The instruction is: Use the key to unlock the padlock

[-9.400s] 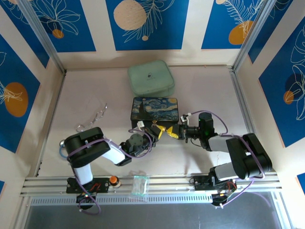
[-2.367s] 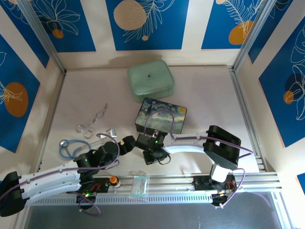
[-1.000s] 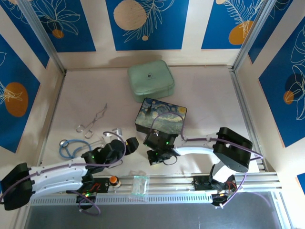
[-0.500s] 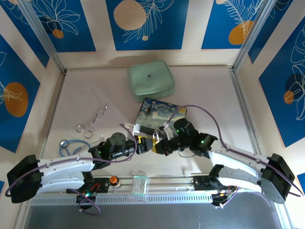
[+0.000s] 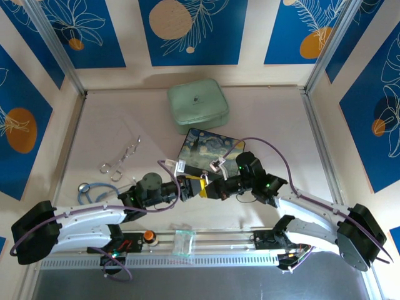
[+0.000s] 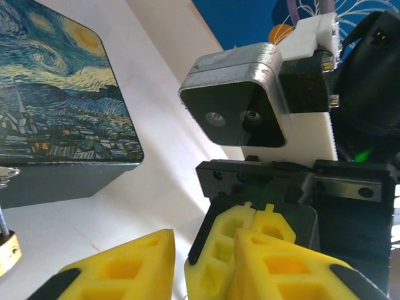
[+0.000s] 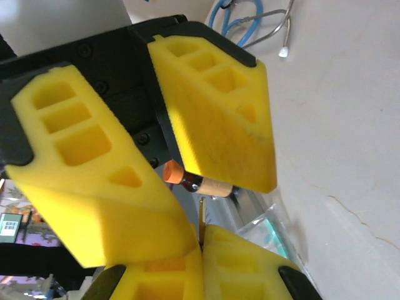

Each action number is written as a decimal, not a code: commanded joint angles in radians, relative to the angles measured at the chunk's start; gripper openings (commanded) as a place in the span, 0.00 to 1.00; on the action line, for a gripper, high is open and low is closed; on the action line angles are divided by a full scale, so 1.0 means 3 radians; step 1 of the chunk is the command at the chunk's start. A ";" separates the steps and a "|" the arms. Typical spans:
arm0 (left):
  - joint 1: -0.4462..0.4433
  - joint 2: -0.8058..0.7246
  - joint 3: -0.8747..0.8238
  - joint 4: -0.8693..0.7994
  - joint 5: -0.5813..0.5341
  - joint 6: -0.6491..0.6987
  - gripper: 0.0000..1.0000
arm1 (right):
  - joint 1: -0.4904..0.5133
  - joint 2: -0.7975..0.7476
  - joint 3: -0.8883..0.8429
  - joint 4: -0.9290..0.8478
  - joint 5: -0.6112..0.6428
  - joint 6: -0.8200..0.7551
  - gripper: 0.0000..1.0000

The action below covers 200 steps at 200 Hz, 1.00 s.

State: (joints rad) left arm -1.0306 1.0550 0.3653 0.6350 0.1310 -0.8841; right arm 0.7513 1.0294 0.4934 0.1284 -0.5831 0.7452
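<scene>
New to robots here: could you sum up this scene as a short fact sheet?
Left gripper: open, tips facing the right gripper
Right gripper: shut on the key, a thin metal sliver
Padlock: brass, hanging at the starry box side, no gripper on it
Elsewhere on table: mint case, stethoscope

This is a robot lab cell: a white table (image 5: 275, 125) is boxed in by aluminium posts (image 5: 53, 44) and blue leaf-print panels (image 5: 190, 28), with two cabled arms (image 5: 81, 219) bolted to a rail (image 5: 225, 239) at its near edge.
</scene>
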 commanded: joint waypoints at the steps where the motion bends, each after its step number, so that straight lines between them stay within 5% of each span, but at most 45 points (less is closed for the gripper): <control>1: -0.0011 -0.0038 -0.0075 0.0195 0.0097 -0.0072 0.26 | -0.0086 -0.0077 -0.0043 0.0355 -0.0189 0.0157 0.00; 80: -0.0011 -0.0061 -0.0155 0.0352 0.0127 -0.0159 0.15 | -0.0331 -0.0208 -0.0162 0.0585 -0.0323 0.0381 0.00; 103: -0.0007 0.0005 -0.0140 0.0430 0.0190 -0.0210 0.00 | -0.0345 -0.0192 -0.0168 0.0624 -0.0289 0.0422 0.00; 125: -0.0011 0.0017 -0.0134 0.0413 0.0188 -0.0269 0.00 | -0.0353 -0.0167 -0.0157 0.0703 -0.0287 0.0489 0.00; 153: -0.0011 -0.0051 -0.0119 0.0293 0.0099 -0.0339 0.00 | -0.0352 -0.0146 -0.0122 0.0750 -0.0245 0.0538 0.11; 184: 0.0004 -0.0178 -0.0123 0.0145 -0.0131 -0.0491 0.00 | -0.0382 -0.0138 -0.0152 0.0856 -0.0103 0.0744 0.48; 200: 0.0023 -0.0242 -0.0123 0.0114 -0.0270 -0.0621 0.00 | -0.0373 -0.0110 -0.0238 0.1147 -0.0038 0.0964 0.56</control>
State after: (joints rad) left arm -1.0294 1.0149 0.3279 0.7113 0.1112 -1.0100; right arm 0.6411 0.9905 0.4438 0.3397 -0.6323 0.9421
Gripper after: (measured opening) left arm 0.047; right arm 0.517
